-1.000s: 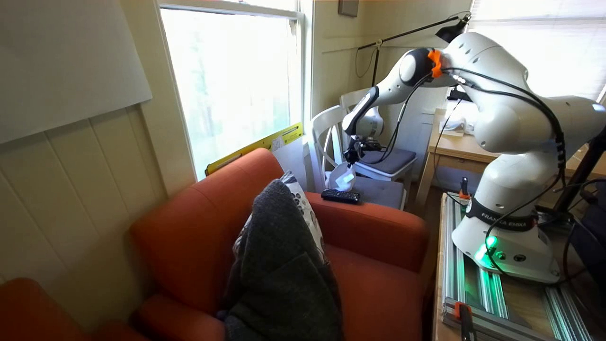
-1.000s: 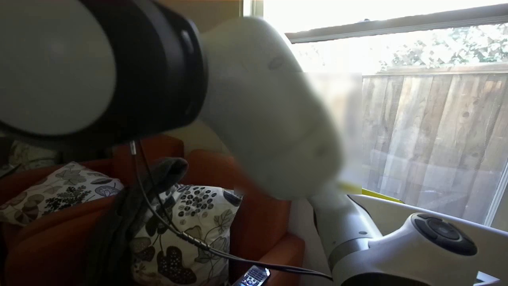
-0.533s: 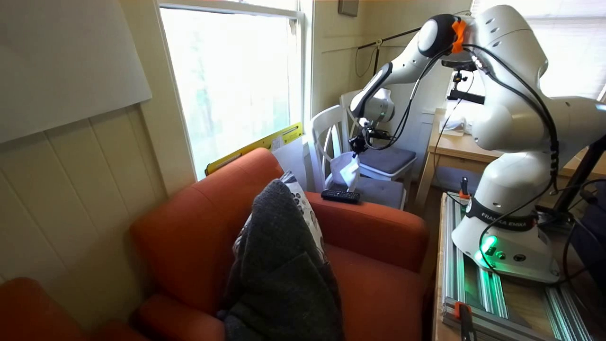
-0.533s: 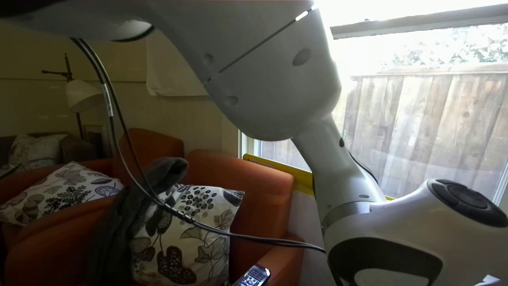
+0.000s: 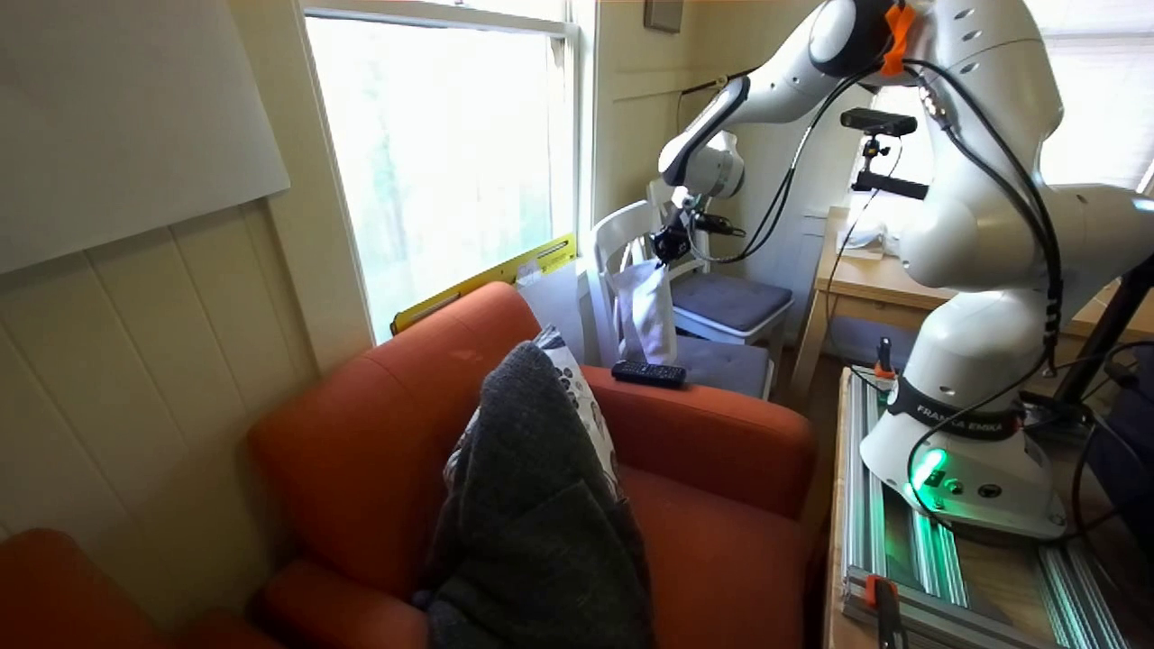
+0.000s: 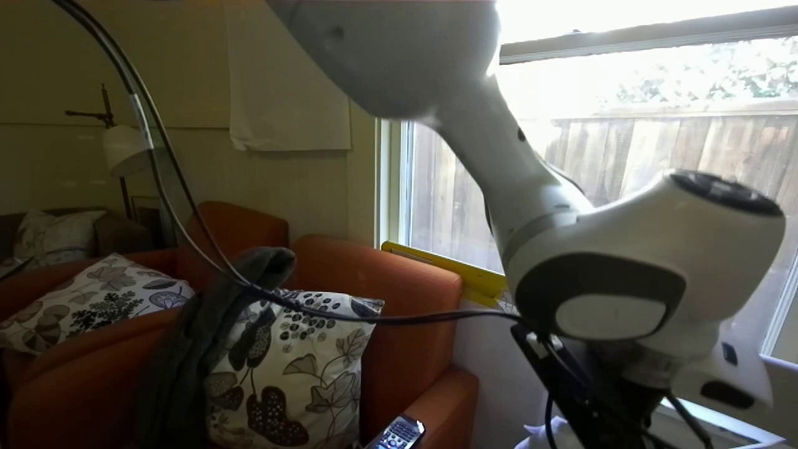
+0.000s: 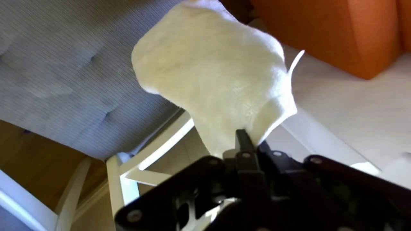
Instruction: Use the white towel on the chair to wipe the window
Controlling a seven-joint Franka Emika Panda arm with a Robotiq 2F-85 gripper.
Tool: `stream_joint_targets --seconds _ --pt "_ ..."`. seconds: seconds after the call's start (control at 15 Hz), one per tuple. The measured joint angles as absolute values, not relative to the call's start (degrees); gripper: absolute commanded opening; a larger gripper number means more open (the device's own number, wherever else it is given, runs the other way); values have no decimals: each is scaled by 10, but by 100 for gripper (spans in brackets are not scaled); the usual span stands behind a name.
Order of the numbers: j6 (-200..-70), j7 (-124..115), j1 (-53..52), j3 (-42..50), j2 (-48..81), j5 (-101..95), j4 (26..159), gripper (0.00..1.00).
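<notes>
The white towel [image 5: 647, 311] hangs from my gripper [image 5: 663, 261] in an exterior view, in front of the white chair's back [image 5: 609, 236] and above its grey seat [image 5: 726, 365]. In the wrist view my gripper [image 7: 252, 139] is shut on a pinched part of the towel [image 7: 212, 70], with the rest hanging down toward the chair seat [image 7: 74, 73]. Whether the towel's lower end touches the seat I cannot tell. The window [image 5: 451, 162] also shows in an exterior view [image 6: 661, 162], partly behind the arm. There the fingertips are out of view.
An orange armchair [image 5: 397, 424] stands below the window, with a remote [image 5: 649, 373] on its armrest and a grey blanket [image 5: 550, 505] over it. A yellow level [image 5: 487, 281] leans along the sill. A second white chair [image 5: 735, 305] and a wooden desk [image 5: 870, 279] stand behind.
The arm has risen and my gripper has moved up from the chair seat. The towel, earlier bunched low by the seat, now hangs stretched downward from the fingers.
</notes>
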State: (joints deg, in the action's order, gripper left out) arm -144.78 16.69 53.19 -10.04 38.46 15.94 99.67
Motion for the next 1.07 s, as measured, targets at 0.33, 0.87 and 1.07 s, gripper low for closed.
stream_joint_targets --seconds 0.33,0.87,1.07 --pt "-1373 213 534 -97 242 252 1033 1" --pt "-1260 359 472 -43 87 511 1068 1" --pt "-1251 403 410 -8 78 581 1078 1"
